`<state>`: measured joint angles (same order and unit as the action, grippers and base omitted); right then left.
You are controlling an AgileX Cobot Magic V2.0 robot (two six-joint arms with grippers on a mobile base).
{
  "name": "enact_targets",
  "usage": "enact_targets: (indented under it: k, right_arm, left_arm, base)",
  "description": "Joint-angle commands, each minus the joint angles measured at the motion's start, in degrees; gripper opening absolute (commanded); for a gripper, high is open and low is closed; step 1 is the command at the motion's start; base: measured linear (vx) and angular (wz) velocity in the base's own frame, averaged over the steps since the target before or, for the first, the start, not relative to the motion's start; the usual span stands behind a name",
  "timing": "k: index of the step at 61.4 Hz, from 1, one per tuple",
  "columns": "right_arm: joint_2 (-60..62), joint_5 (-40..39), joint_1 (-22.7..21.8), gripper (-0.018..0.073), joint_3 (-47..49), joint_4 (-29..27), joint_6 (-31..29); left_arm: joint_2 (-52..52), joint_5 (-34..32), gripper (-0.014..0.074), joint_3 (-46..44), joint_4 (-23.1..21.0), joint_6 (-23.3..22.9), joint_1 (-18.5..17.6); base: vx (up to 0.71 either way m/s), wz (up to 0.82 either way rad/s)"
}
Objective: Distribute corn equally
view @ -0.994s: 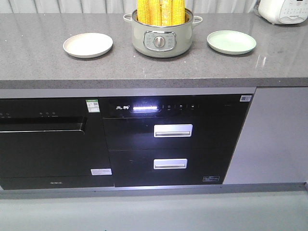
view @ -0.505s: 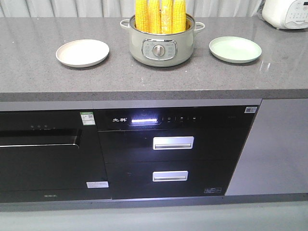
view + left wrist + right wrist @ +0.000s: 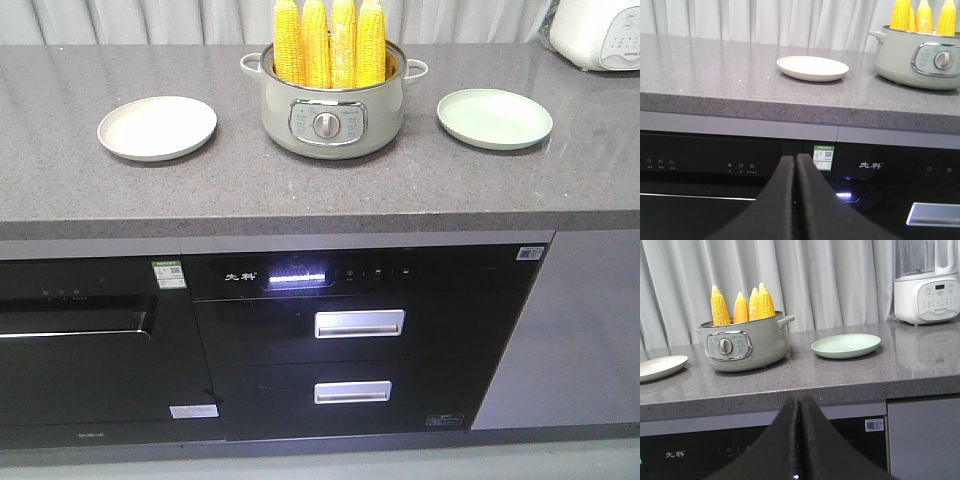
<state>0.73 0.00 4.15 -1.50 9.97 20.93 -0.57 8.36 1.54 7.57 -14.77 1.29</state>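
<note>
Nearest, both pincers sit low before the dark cabinet fronts. The left pincer [image 3: 796,159] and right pincer [image 3: 799,401] each have their fingers pressed together and grip nothing. Beyond them, the grey surface [image 3: 300,195] carries one electric pot [image 3: 328,125] between two plates, a beige plate [image 3: 157,128] on the left and a green plate [image 3: 494,118] on the right. The corn [image 3: 330,45], four cobs, stands upright and tightly packed in the pot. Lifting one cob may drag or topple a neighbour, and a round cob could roll off a shallow plate.
</note>
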Motion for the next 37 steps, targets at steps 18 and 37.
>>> enact_targets:
  k: [18, 37]
  right_arm:
    - [0.2, -3.9, -0.2, -0.0001, -0.6, 0.7, -0.7]
    - [0.2, -3.9, -0.2, -0.0001, -0.6, 0.7, -0.7]
  left_arm:
    - [-1.0, -4.6, -0.0007, 0.2, 0.1, -0.7, -0.3]
    - [-1.0, -4.6, -0.0007, 0.2, 0.1, -0.7, -0.3]
  base:
    - [0.13, 0.0]
    - [0.12, 0.0]
